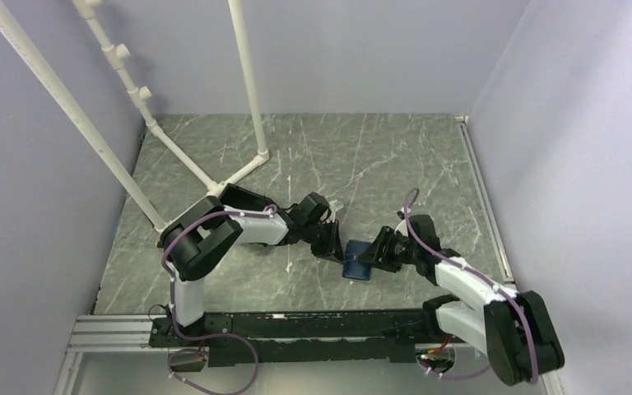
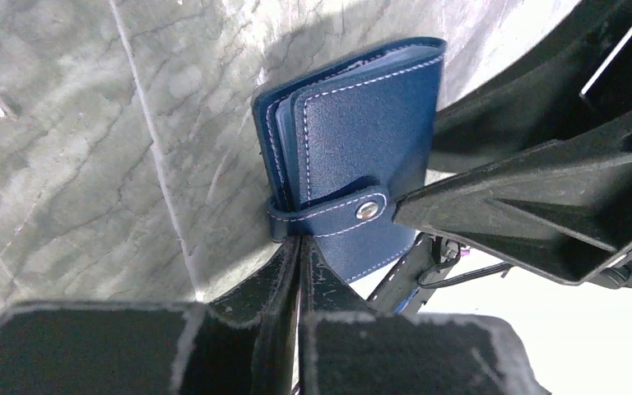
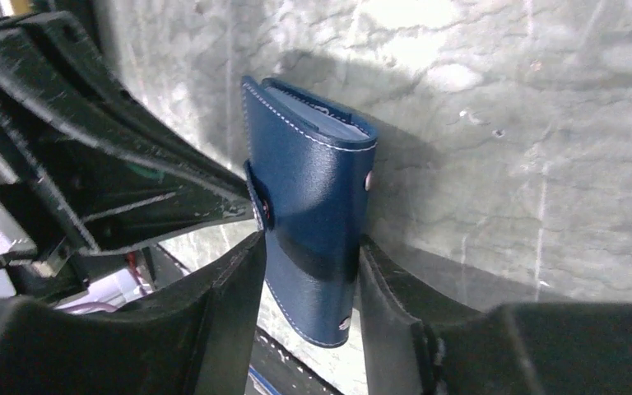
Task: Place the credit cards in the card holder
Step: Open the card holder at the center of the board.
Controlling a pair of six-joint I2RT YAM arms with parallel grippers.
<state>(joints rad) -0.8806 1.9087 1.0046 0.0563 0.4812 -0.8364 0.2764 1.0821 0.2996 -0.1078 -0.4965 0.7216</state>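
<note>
The right tool (image 3: 311, 247) is clamping the closed card holder (image 3: 313, 189) by its opposite sides, holding it upright off the table (image 3: 502, 123), apparently so the left tool (image 2: 299, 243), jaws pinched together against the holder's snap tab (image 2: 337, 216) though not clearly gripping it, is reaching to unfasten it.

We count one card holder (image 1: 357, 261), just toward 6 o'clock from the centre of the table (image 1: 428, 156), fitted with one snap tab (image 2: 333, 216) that carries one metal stud (image 2: 368, 211). We count two arms, the left arm (image 1: 255, 228) at 8 o'clock and the right arm (image 1: 469, 284) at 4 o'clock. There are also two grippers, the left gripper (image 1: 332, 247) and the right gripper (image 1: 376, 255), each with two fingers. We further count three long white pipes (image 1: 247, 74) toward 11 o'clock, one table and one aluminium rail (image 1: 107, 333) at 7 o'clock.
</note>
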